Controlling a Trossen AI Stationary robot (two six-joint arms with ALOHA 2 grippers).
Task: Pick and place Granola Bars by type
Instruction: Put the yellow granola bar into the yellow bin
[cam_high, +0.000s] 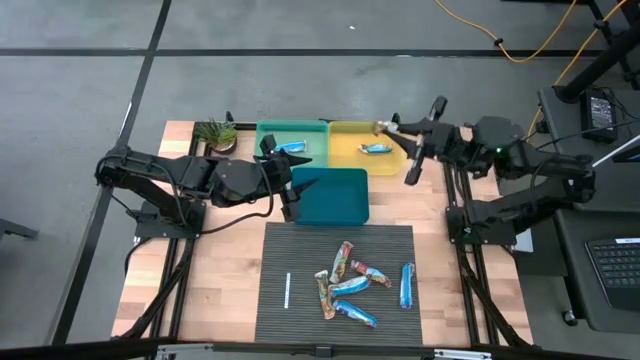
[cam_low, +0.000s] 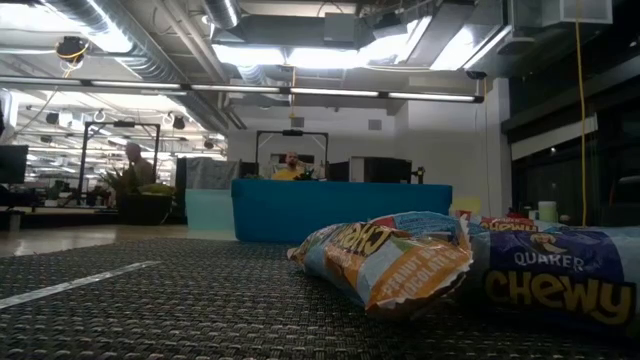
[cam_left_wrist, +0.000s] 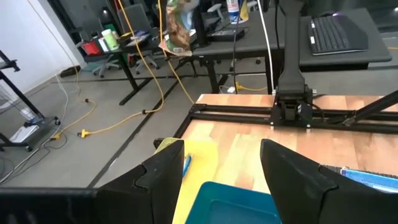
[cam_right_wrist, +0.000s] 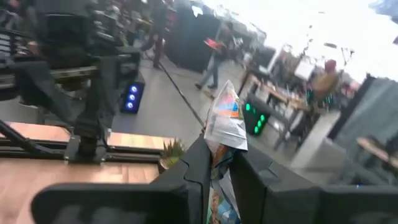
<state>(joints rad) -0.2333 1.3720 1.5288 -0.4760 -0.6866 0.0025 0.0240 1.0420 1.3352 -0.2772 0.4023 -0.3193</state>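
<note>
Item: right gripper (cam_high: 384, 126), clenched on a multicoloured bar (cam_right_wrist: 225, 118), hanging over the yellow tray (cam_high: 345, 150) at the bench's 12 o'clock edge.
Item: left gripper (cam_high: 287, 172), released and empty, over the green tray (cam_high: 272, 135), where a blue bar (cam_high: 293, 148) lies.
Item: remaining Granola Bars (cam_high: 352, 282), heaped on the dark mat (cam_high: 290, 255) at 6 o'clock.
Handling note: lower inside the yellow tray walls before letting go, clear of the bar already there (cam_high: 376, 149), so the wrapper cannot skid out.
</note>
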